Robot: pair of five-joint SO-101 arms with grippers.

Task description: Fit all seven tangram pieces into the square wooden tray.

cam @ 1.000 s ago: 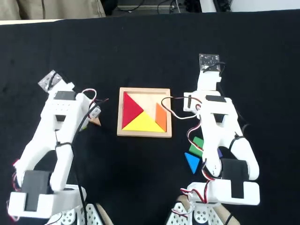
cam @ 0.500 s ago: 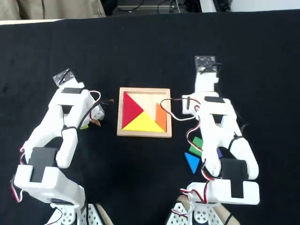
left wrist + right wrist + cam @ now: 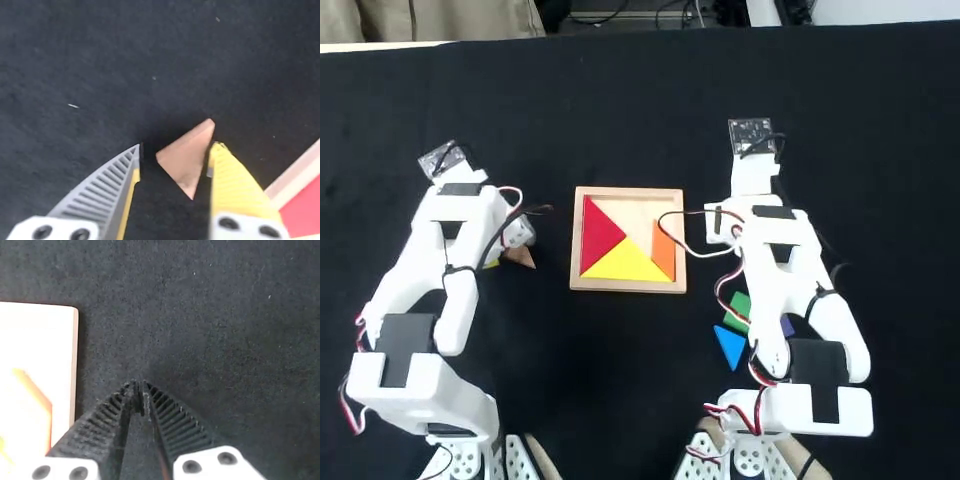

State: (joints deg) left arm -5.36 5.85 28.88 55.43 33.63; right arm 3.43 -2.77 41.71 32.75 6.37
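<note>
Beside the tray (image 3: 628, 192), left fingers (image 3: 231, 175) spread round tan triangle (image 3: 187, 154); right fingers (image 3: 172, 417) closed.

The left gripper (image 3: 176, 146) is seen above the black bench (image 3: 100, 60), its fingers (image 3: 115, 180) held apart, one grey and one yellow. A tan triangular piece (image 3: 187, 157) is placed between them, against the yellow finger and just beside the grey one. Near the yellow finger, an edge of the wooden tray (image 3: 295, 182) is seen, with a red piece (image 3: 302, 217) inside.
</note>
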